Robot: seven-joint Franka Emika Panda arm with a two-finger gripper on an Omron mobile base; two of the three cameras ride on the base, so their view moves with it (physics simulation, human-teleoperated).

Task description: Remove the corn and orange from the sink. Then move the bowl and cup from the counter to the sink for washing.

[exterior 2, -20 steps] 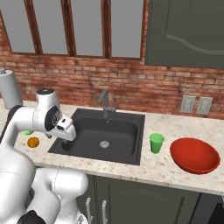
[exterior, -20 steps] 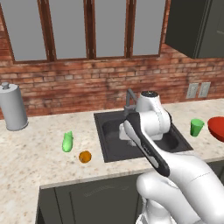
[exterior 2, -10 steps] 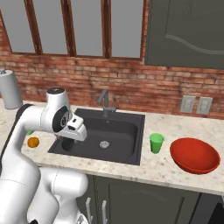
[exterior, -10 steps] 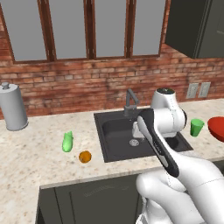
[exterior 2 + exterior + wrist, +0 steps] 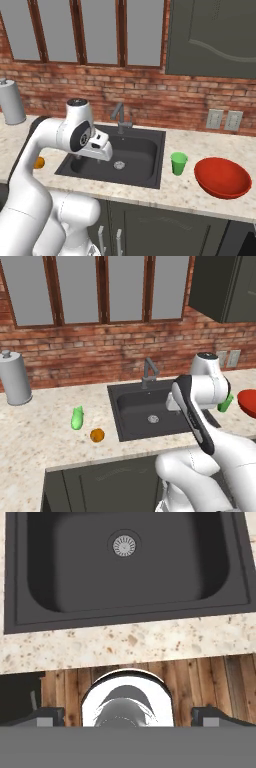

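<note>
Hand hangs above the front edge of the sink, looking down, with its two dark fingertips set wide apart at the bottom corners of the hand view and nothing between them. Below it lie the dark basin with its round silver drain, a strip of speckled stone table along the sink's front rim, and wooden floor beyond that. In the left base view the white arm bends over the right part of the sink, and the faucet stands at the basin's back rim. The corn lies on the table to the left of the sink, well clear of the basin, and the orange sits just in front of it and a little to the right, near the table's front edge; the two are close but apart. A grey metal canister stands far to the left against the brick wall. In the right base view the cup stands upright on the table just right of the sink, and the red bowl rests further right, near the cup but not touching it. The orange peeks out behind the arm at the left
</note>
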